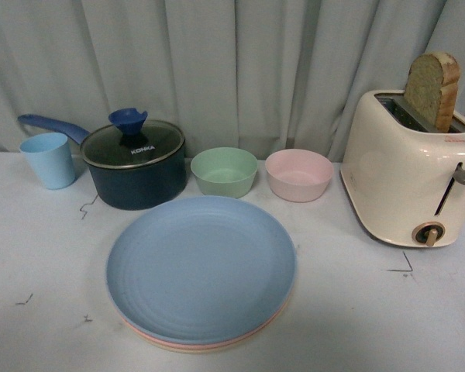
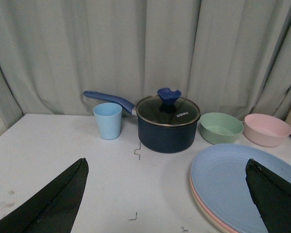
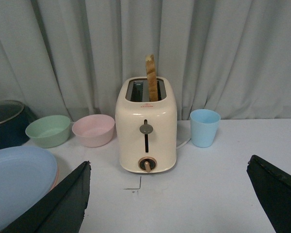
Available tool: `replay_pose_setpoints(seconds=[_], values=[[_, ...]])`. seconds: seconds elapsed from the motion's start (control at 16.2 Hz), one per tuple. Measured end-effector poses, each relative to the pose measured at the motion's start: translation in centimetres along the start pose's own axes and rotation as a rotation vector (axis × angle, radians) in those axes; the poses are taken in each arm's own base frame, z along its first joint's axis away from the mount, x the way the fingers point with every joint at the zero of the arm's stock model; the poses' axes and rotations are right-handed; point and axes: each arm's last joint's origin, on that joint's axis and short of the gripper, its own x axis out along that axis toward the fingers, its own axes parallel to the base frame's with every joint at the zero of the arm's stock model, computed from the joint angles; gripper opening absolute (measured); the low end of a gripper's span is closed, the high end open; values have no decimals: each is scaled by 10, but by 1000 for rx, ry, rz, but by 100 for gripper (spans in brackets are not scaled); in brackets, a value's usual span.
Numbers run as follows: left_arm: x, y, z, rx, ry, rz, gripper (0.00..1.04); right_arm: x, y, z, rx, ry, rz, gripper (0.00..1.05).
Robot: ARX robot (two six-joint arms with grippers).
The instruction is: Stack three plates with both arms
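Three plates lie in one stack at the table's front middle: the light blue plate (image 1: 200, 267) on top, a pink rim (image 1: 217, 343) under it and a cream rim (image 1: 194, 350) at the bottom. The left wrist view shows the same stack, blue plate (image 2: 233, 179) uppermost, with the pink edge (image 2: 196, 194) below it. My left gripper (image 2: 167, 194) is open, its black fingers (image 2: 58, 199) spread wide above the table, one fingertip over the stack's edge. My right gripper (image 3: 167, 194) is open over bare table in front of the toaster (image 3: 145, 124), holding nothing. Neither arm appears in the front view.
Behind the stack stand a dark blue lidded pot (image 1: 136, 167), a blue cup (image 1: 49, 160), a green bowl (image 1: 224, 171) and a pink bowl (image 1: 298, 174). A cream toaster (image 1: 407, 178) with bread (image 1: 432, 89) stands at right. Another blue cup (image 3: 204, 127) stands beside the toaster. A curtain hangs behind.
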Motion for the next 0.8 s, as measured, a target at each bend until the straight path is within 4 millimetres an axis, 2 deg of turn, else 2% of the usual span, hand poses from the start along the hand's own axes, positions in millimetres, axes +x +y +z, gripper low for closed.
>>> replay_pose_setpoints(seconds=[0.8], values=[[0, 0, 0, 0, 0, 0, 98, 0, 0, 0, 0, 0, 0, 98]])
